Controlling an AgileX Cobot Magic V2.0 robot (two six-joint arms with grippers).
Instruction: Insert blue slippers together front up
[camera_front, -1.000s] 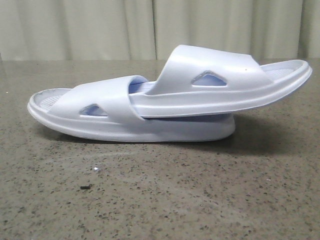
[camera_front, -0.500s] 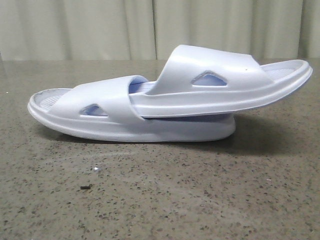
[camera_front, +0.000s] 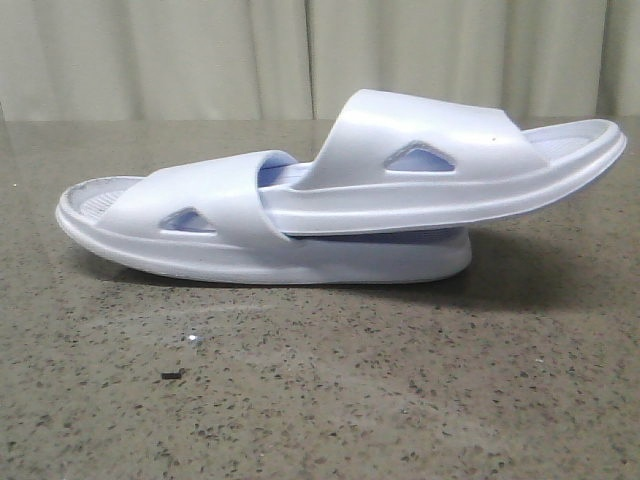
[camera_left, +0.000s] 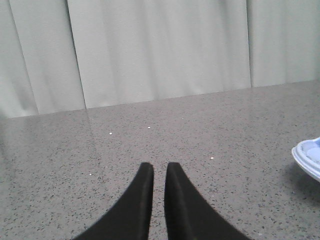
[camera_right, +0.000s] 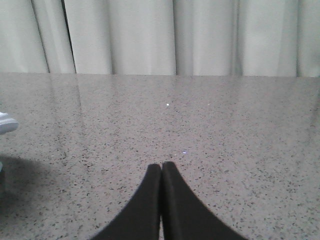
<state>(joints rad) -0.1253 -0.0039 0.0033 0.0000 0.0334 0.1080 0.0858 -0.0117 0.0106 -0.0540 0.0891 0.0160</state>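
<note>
The two blue slippers lie nested on the table in the front view. The lower slipper (camera_front: 200, 225) rests flat on its sole. The upper slipper (camera_front: 430, 170) has one end pushed under the lower one's strap, and its other end juts out to the right, raised off the table. Neither gripper shows in the front view. My left gripper (camera_left: 159, 167) hovers over bare table, its fingers a narrow slit apart and holding nothing; a slipper edge (camera_left: 309, 156) sits off to the side. My right gripper (camera_right: 161, 166) is shut and empty, with a slipper tip (camera_right: 6, 123) far off at the frame's edge.
The speckled grey stone table (camera_front: 400, 400) runs back to a pale curtain (camera_front: 200, 60). A small black speck (camera_front: 171, 375) and a tiny pale chip (camera_front: 190, 339) lie in front of the slippers.
</note>
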